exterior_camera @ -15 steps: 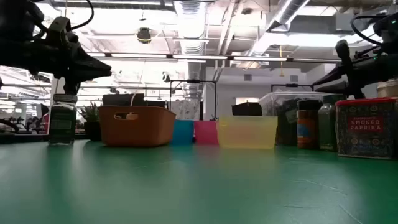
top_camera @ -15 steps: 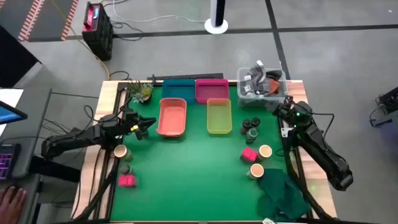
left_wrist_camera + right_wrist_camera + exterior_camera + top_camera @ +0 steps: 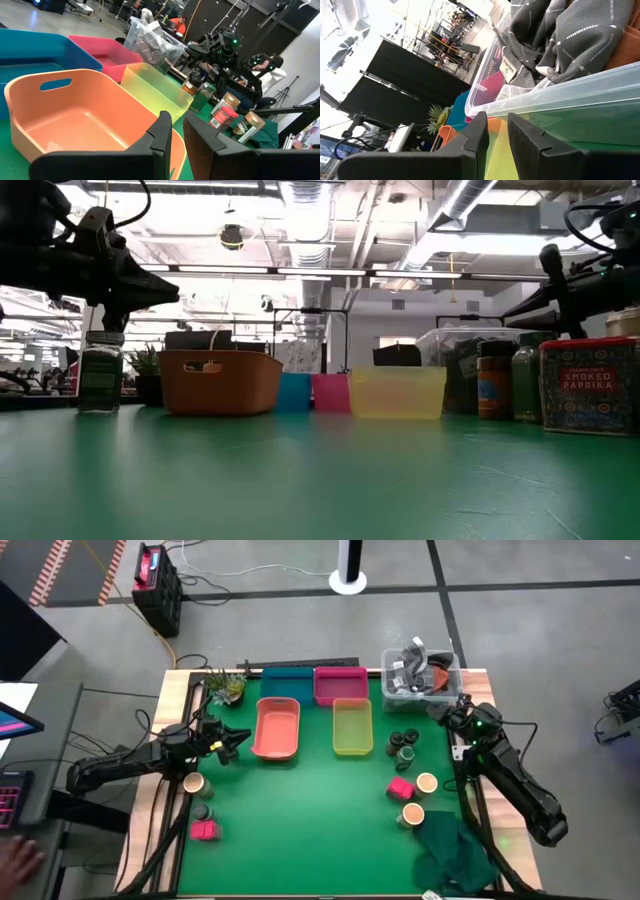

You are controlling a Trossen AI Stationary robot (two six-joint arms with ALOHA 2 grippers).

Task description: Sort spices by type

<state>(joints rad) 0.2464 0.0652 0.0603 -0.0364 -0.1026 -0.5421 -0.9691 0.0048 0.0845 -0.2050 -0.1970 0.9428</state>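
**Sorting not yet begun: both arms raised, no spice in hand**

From left to right. My left gripper [image 3: 240, 737] hangs above the desk [image 3: 310, 830] just left of the orange tray [image 3: 277, 728], jaws nearly closed, only a narrow slit between them, holding nothing. Near it, by the desk's left edge, stand a tan-topped jar [image 3: 193, 783], a dark jar [image 3: 202, 810] and a pink box [image 3: 204, 830]. I judge the first pick is still ahead; the next move calls for opening the jaws and descending on the tan-topped jar, the nearest.

At the middle back lie the teal tray [image 3: 287, 678], pink tray [image 3: 339, 682] and yellow tray [image 3: 352, 727], all empty as far as I can see.

On the right cluster dark bottles [image 3: 404, 745], a second pink box [image 3: 401, 787] and two tan jars [image 3: 419, 798]. My right gripper [image 3: 440, 708] waits beside the clear box [image 3: 420, 673], jaws narrow and empty. A green cloth [image 3: 455, 850] lies just beside those jars and may snag.
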